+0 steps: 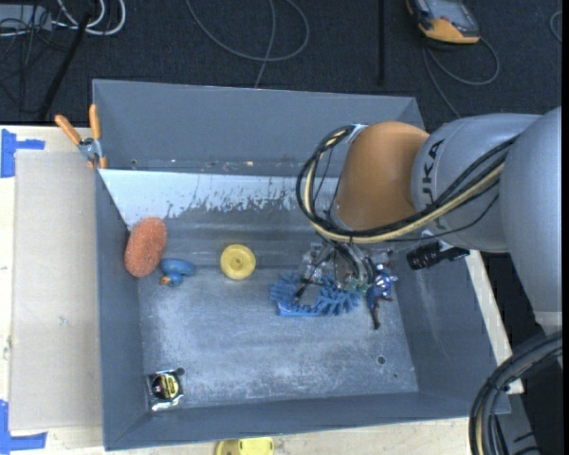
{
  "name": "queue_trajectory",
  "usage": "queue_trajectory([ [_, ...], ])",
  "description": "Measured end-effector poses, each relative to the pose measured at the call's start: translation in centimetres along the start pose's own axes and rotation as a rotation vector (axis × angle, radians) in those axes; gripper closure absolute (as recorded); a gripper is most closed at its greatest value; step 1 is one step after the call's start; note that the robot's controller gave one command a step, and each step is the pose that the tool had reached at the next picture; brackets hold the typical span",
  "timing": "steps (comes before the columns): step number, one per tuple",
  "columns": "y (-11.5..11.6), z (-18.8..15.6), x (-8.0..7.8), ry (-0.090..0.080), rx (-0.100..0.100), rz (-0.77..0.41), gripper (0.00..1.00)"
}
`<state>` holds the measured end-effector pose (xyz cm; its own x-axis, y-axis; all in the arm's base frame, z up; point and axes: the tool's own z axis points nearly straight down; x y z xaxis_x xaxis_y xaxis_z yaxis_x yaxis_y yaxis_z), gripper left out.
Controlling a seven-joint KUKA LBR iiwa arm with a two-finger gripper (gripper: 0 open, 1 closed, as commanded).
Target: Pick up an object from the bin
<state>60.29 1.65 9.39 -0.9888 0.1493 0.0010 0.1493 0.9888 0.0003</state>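
Gripper [339, 275] sits low over a blue comb [308, 301] in the bin [266, 368]; its grip I cannot tell. Arm [484, 173] lettering perhaps reads KUKA.

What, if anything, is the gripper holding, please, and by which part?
It cannot be told: the gripper sits right over the blue toothed thing.

Beyond the far edge of the bin [256, 91] we see a dark, speckled floor [218, 64] that looks like carpet. Thin pale cables [299, 17] loop loosely across it, and a bundle of white cables [102, 6] lies past the far-left corner. Past the far-right corner rests an orange-and-grey handheld device [443, 17]. The light over the floor is soft and even.
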Motion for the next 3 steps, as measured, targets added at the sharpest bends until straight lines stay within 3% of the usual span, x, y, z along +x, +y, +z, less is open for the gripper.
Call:
queue_trajectory([
  [1,0.0,0.0,0.0,0.000,0.000,0.000,1.00],
  [2,1.2,-5.4,2.2,0.006,0.002,0.026,1.00],
  [3,1.2,-11.6,2.0,0.002,0.001,0.002,1.00],
])
